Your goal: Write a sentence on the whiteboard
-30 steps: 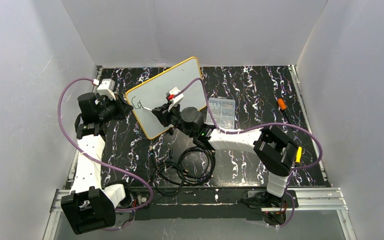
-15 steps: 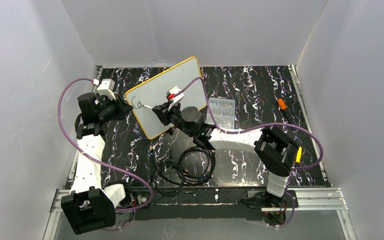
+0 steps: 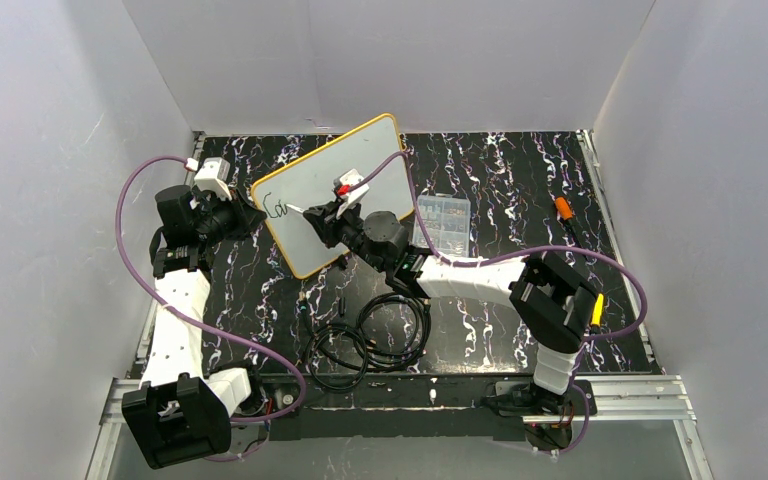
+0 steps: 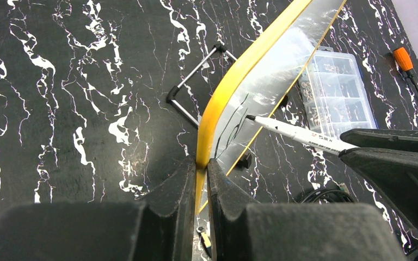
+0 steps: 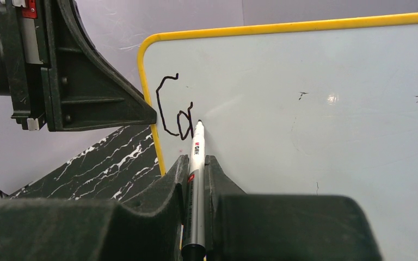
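the left jaws are clamping the yellow rim of the whiteboard (image 3: 325, 175), centre-left in the top view, steadying it tilted over the counter (image 3: 500, 180) as a writing face; the left arm (image 3: 175, 320) is reaching forward, elbow bent. the right arm (image 3: 460, 272) is stretching across, the right jaws pinching the marker (image 5: 196, 157), its tip meeting the board beside the sentence (image 5: 173, 109), barely begun near the board's upper left.

A: Worktop (image 3: 500, 170)?
B: Black, white marble veining.
A: What's on it?
B: Clear compartment box (image 3: 441, 222) mid-right. Orange-handled screwdriver (image 3: 564, 210) further right, well apart. Black cable coils (image 3: 370, 335) near the front. Bent wire stand (image 4: 196, 73) behind the whiteboard (image 3: 320, 170).
A: Board resting on it?
B: Lower edge close; contact unclear.
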`<control>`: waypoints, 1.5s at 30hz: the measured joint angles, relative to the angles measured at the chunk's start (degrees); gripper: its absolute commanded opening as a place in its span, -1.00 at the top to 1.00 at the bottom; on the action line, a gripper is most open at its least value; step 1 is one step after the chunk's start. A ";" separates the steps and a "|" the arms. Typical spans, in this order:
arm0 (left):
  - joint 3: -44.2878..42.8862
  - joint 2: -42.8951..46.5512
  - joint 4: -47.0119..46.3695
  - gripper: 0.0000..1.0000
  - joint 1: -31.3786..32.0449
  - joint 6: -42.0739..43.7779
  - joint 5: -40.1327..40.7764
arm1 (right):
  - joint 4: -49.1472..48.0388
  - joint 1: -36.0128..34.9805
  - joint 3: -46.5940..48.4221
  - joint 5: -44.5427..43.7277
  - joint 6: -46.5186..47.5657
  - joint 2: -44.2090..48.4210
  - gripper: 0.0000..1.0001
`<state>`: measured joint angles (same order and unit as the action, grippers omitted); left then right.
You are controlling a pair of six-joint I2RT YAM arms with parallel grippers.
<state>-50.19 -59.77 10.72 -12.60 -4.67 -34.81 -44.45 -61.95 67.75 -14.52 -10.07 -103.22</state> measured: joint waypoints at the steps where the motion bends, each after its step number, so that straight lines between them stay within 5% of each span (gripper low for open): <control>1: 0.00 0.00 0.00 1.00 0.00 0.00 -0.02 | -0.15 0.00 0.00 -0.09 0.00 0.00 0.97; 45: 0.02 0.00 0.02 1.00 0.00 0.00 -0.04 | -0.72 0.04 -1.70 -0.35 -1.01 0.02 0.97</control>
<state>-50.17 -59.77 10.74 -12.60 -4.67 -34.85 -45.17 -61.91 66.04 -14.87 -11.07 -103.20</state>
